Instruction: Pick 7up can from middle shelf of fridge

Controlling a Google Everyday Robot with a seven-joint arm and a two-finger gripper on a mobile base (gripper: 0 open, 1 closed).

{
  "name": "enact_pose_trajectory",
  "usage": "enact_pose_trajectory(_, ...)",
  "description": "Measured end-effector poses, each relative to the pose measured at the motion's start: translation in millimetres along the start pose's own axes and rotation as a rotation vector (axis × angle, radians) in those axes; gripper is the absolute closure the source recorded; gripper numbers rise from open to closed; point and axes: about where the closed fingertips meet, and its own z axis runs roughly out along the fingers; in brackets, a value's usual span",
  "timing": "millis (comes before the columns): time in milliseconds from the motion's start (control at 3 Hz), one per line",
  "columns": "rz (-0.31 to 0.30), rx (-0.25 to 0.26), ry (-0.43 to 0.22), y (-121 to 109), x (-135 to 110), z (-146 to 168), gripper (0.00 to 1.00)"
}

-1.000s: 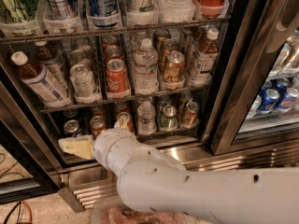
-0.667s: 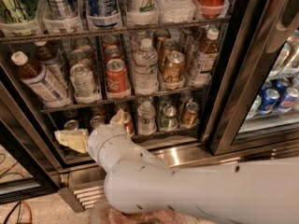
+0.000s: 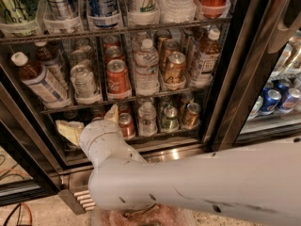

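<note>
7up can (image 3: 83, 80) — upright on the middle shelf (image 3: 150, 97), left of a red can (image 3: 117, 77). Gripper (image 3: 91, 122), fingers apart, hangs just below — approach step; next: rise level, then straddle the can.

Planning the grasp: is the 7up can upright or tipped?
Upright: the 7up can stands top-up on the middle shelf; the gripper, open, is just below.

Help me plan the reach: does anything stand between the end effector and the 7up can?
No object blocks the 7up can, which is frontmost in its lane. But the end effector, open, hangs lower than the middle shelf, whose front edge lies between them.
</note>
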Motion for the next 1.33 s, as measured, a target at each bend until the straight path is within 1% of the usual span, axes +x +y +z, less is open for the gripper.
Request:
enact_pose_trajectory(333, 0.000, 0.025, -0.006, -1, -1, 7, 0.21)
enact_pose_trajectory(667, -0.003, 0.040, -0.012, -1, -3, 13, 0.38)
enact_pose_trajectory(1000, -0.014, 0.046, -0.021, -1, -6, 17, 0.36)
enact_pose_trajectory(1333, -0.029, 0.048, -0.031, 0, -10, 22, 0.37)
